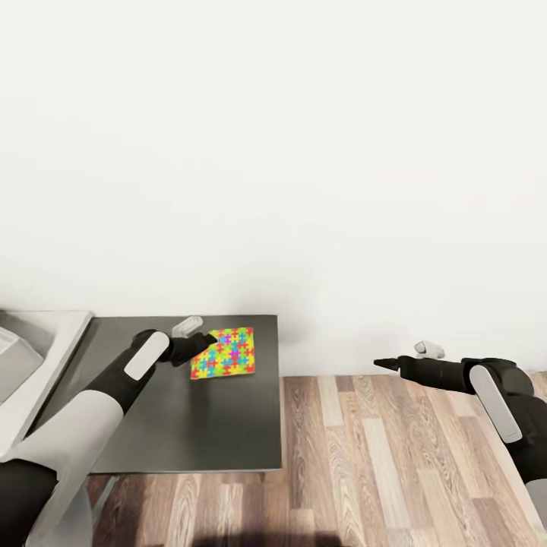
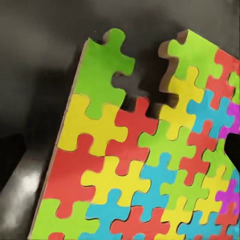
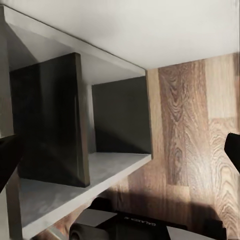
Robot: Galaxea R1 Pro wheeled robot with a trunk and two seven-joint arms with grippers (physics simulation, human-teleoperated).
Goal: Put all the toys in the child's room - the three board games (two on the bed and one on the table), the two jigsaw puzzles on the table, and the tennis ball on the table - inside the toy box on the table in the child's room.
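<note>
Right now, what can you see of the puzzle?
The puzzle is a thin square slab of interlocking yellow, red, green, blue and pink pieces with brown cardboard-like edges. One edge is jagged, with a gap. It lies flat on the dark table near the wall. The left gripper is at its corner; contact unclear.
</note>
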